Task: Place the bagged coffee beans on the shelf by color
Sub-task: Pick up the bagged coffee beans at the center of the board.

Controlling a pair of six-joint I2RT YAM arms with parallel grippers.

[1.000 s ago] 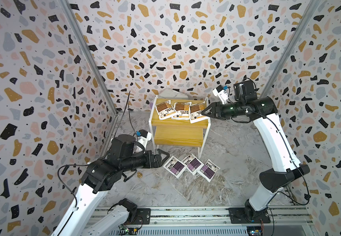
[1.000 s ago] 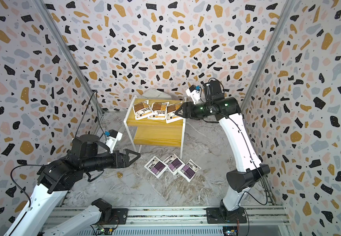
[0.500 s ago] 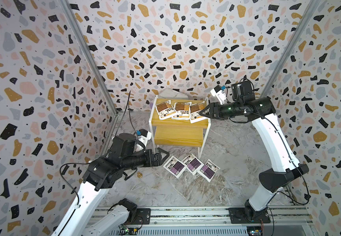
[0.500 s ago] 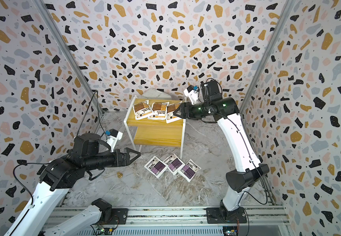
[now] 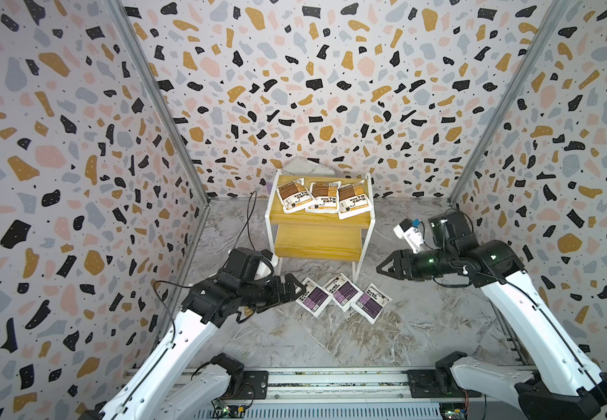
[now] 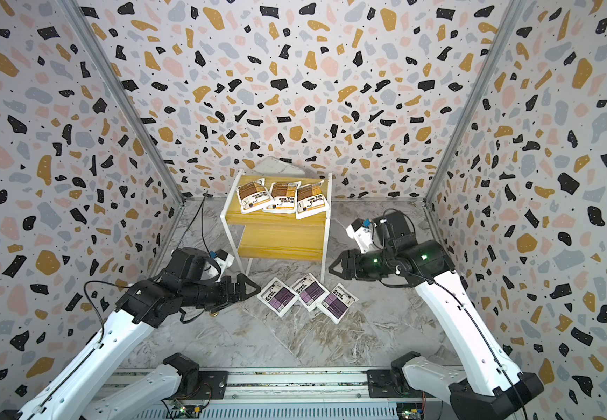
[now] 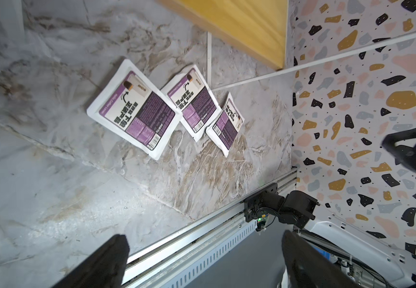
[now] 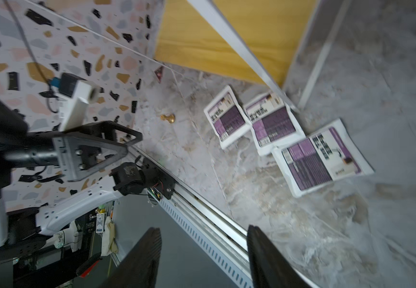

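The shelf (image 5: 318, 242) stands at the back of the marble floor, and three brown-panel bagged coffee beans (image 5: 325, 196) (image 6: 283, 196) lie in a row on its top board. Three purple-panel bags (image 5: 343, 291) (image 6: 309, 291) (image 7: 134, 109) (image 8: 274, 122) lie flat on the floor in front of it. My left gripper (image 5: 302, 289) (image 6: 257, 287) (image 7: 204, 239) hovers open just left of the purple row, touching nothing. On the other side, my right gripper (image 5: 380, 269) (image 6: 331, 270) (image 8: 204, 230) hangs open and holds nothing, level with the shelf's front right leg.
A small brass piece (image 5: 248, 311) (image 8: 168, 117) lies on the floor under my left arm. A black cable (image 5: 249, 218) hangs left of the shelf. Speckled walls close in three sides, and a metal rail (image 5: 331, 381) runs along the front.
My right gripper has left the top board beside the rightmost brown bag and dropped down and to the right, still well above the floor. The left arm has also moved down.
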